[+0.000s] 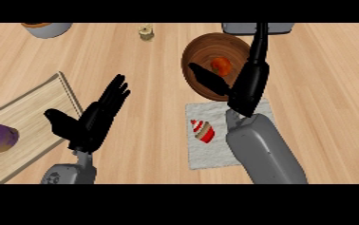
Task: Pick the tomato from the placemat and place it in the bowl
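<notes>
The right hand (pixel 247 87) lies stretched out over the wooden bowl (pixel 209 44), fingers straight and pointing away from the robot, thumb splayed off to its left. It grasps nothing; it is released. The tomato (pixel 222 65) sits inside the bowl, in the gap between the thumb and the fingers, just beside the thumb. I cannot tell from here whether the thumb touches it.

Under the wrist of that hand, nearer the robot, the pale placemat (pixel 210 155) lies flat on the desk (pixel 154 77), its far edge just beside the bowl. A small red-and-white striped item (pixel 203 130) rests on the mat, left of the grey forearm.

Well off to the left, the left hand (pixel 89 122) rests open with its fingers up and holds nothing. A wooden board (pixel 35 107) lies left of it, with a purple object (pixel 6 137) on it at the edge of view.

Beyond the right fingertips is a grey object (pixel 238 28). A small pale thing (pixel 146 32) and a grey dish (pixel 49 29) stand further left along the far side.
</notes>
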